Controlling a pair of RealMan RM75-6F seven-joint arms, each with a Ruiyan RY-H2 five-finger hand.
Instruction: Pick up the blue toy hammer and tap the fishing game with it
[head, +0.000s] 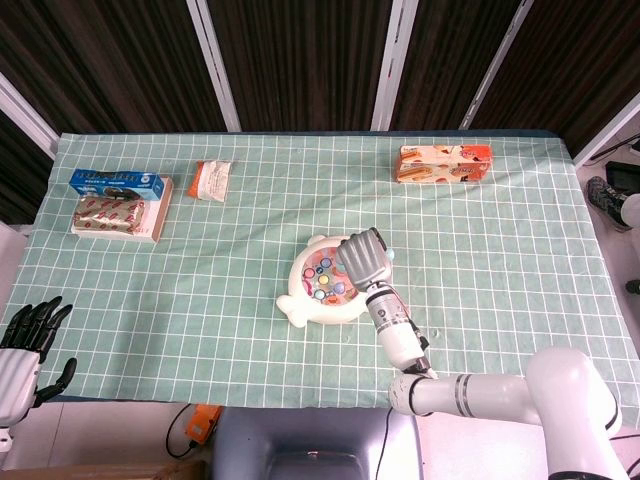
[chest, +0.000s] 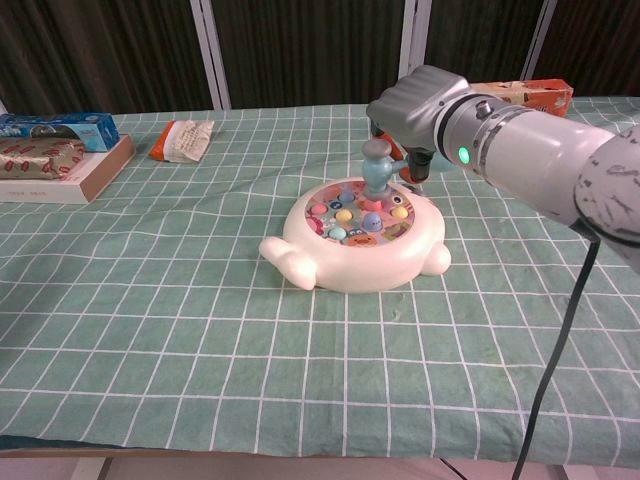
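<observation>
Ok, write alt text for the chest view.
The robot's right hand holds a blue toy hammer head-down on the white fishing game, which sits mid-table on a green checked tablecloth. Far left are stacked snack boxes and an orange packet; an orange box lies behind the arm.

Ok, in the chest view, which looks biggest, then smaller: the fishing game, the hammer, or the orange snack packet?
1. Fishing game, clearly biggest.
2. Orange snack packet.
3. Blue toy hammer, partly hidden in the right hand.
The packet sits farther back, so 2 and 3 are unsure.
</observation>
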